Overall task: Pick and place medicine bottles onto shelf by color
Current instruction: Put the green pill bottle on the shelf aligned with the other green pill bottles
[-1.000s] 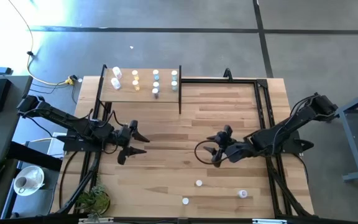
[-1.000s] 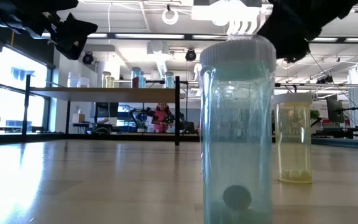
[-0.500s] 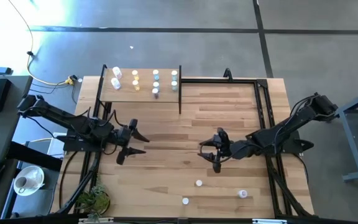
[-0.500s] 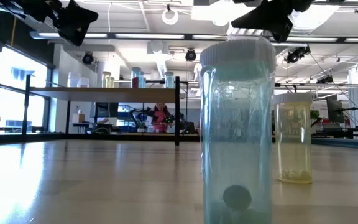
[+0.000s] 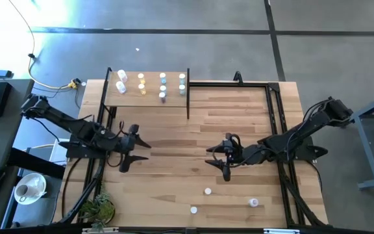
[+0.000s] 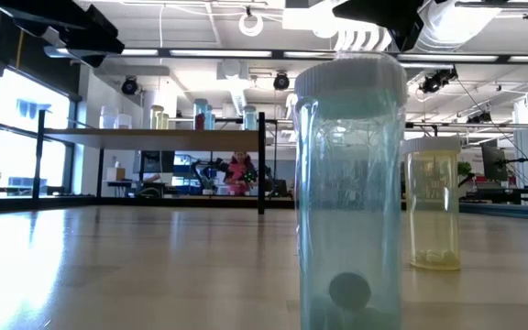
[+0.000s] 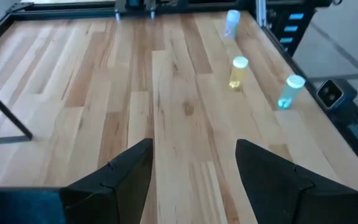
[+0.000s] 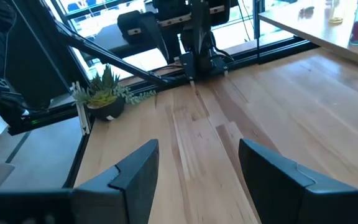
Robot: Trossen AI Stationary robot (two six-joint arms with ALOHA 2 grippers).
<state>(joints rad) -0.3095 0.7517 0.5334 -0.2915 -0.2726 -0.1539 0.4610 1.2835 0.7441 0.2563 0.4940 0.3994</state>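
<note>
My left gripper and right gripper both hang wide apart over bare wood, holding nothing. Three medicine bottles stand upright, caps up, near the table's front edge. More bottles stand upright in rows on the shelf at the back.

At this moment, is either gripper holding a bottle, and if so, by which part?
Nothing is held. The left gripper and right gripper both hover over bare table with jaws open and empty; both wrist views show only planks between them.
</note>
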